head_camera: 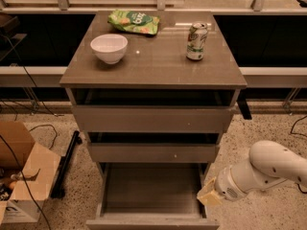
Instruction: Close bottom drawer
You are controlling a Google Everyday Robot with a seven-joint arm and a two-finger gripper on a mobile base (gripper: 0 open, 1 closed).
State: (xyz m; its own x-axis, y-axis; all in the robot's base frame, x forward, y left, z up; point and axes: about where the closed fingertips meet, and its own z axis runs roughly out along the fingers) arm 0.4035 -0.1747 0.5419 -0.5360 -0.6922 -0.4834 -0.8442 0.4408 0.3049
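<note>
The bottom drawer is the lowest of three in the table and sits pulled far out toward the near edge. It is a long grey box, and its flat floor is in plain view from back to front. Above it, the middle drawer has a small pale dot on its front and stands slightly out. The top drawer has the tallest and widest front and also stands slightly out, with a dark gap showing over each.

On the table top a white bowl sits at the left, its pale inside showing. A green and white drink can stands upright at the right. A green snack bag lies flat at the far edge between them. Both the bag and the can carry print, but it is too small to read.

The tool is a yellowish tip on the white arm, which reaches in from the right. It sits low, just beside the right wall of the bottom drawer near its front corner. It is closed, but I cannot tell whether it touches the drawer.

On the speckled floor to the left, an open cardboard box holds some things I cannot make out. Black cables and a dark bar lie beside it.
</note>
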